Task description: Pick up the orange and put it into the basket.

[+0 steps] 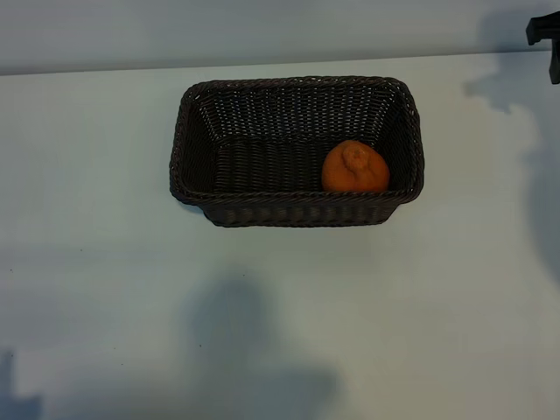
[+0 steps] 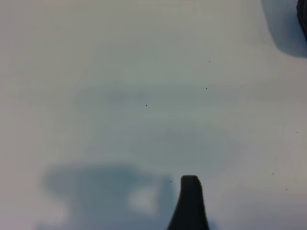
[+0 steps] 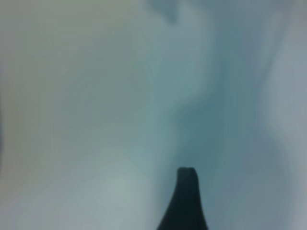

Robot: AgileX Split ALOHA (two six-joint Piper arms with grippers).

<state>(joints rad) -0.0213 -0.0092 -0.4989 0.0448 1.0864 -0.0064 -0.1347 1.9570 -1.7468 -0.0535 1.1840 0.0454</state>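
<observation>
The orange (image 1: 354, 168) lies inside the basket (image 1: 188, 131), against its near wall toward the right end, knob facing up. No gripper is near either one. In the exterior view only a dark part of the right arm (image 1: 543, 31) shows, at the far right corner, well clear of the basket. Of my left gripper a single dark fingertip (image 2: 190, 191) shows in the left wrist view, over bare table with nothing beside it. The right wrist view likewise shows one dark fingertip (image 3: 186, 184) over a pale blurred surface, holding nothing.
The basket stands toward the back middle of a pale table (image 1: 105, 289), whose far edge (image 1: 87, 70) runs just behind it. A dark edge (image 2: 303, 19) that I cannot identify sits in one corner of the left wrist view.
</observation>
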